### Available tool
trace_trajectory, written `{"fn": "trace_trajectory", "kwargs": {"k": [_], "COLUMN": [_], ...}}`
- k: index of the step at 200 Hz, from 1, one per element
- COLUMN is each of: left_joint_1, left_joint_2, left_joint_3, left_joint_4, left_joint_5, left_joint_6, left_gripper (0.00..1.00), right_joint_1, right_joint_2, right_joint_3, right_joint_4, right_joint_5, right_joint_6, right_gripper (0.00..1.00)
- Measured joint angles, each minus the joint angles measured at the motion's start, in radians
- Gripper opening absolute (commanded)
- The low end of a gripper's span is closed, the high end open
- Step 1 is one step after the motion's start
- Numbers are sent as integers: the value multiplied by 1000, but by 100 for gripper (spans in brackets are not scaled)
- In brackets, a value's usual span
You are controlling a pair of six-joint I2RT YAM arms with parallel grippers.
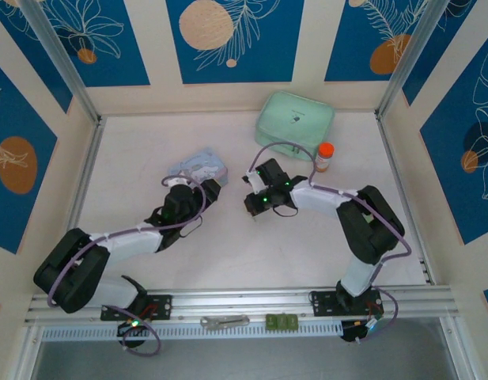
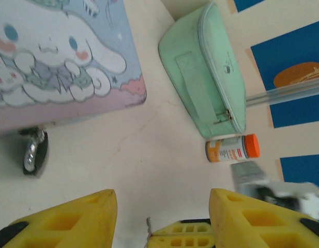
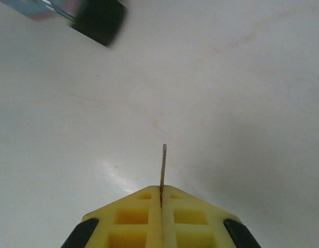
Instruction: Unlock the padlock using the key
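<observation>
The padlock, a small dark body with a shiny shackle, lies on the table against the near side of the pale blue cartoon tin. My left gripper is open and holds nothing, its yellow fingers wide apart. Between those fingers, lower down, my right gripper reaches in, shut on the key. The thin silvery key sticks straight out of the right gripper, edge on, above bare table. From above, the left gripper and right gripper face each other mid-table.
A mint green pouch lies at the back, and an orange-capped bottle stands beside it. The tin sits just behind the left gripper. A wrench-like tool and a green block rest on the front rail. A dark blurred shape shows top left.
</observation>
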Motion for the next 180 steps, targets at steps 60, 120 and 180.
{"fn": "trace_trajectory", "kwargs": {"k": [60,120,180], "left_joint_1": [-47,-63,-63], "left_joint_2": [157,253,249], "left_joint_3": [72,76,77], "left_joint_4": [40,144,153], "left_joint_5": [72,100,99], "left_joint_6": [-123,-221,-223], "left_gripper": [44,33,27], "right_joint_1": [70,111,167], "right_joint_2": [-117,-121,-119], "right_joint_3": [-105,-113,-109], "right_joint_4": [189,257,251], "right_joint_5": [-7,55,214], "right_joint_6": [-32,-40,-103], "right_gripper": [0,0,0]}}
